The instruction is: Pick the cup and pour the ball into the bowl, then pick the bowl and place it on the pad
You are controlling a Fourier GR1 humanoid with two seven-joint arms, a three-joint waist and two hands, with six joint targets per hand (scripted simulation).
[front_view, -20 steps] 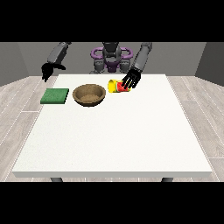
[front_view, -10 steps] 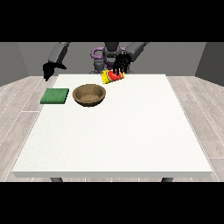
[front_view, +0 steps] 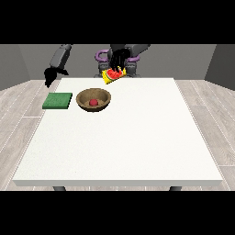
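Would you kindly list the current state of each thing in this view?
Yellow cup with watermelon print: lifted, tilted, held by the hand at the view's right.
Red ball: inside the brown wooden bowl.
Bowl: upright on the table.
Green pad: flat, bare.
Hand at the view's left: holding nothing.

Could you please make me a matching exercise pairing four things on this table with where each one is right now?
Things:
1. ball
2. cup
3. pad
4. bowl

Places:
A. tilted in the air, held in a hand
B. flat on the table, at the view's left of the bowl
C. inside the bowl
D. standing on the table, between the pad and the cup

Pairs: 1-C, 2-A, 3-B, 4-D
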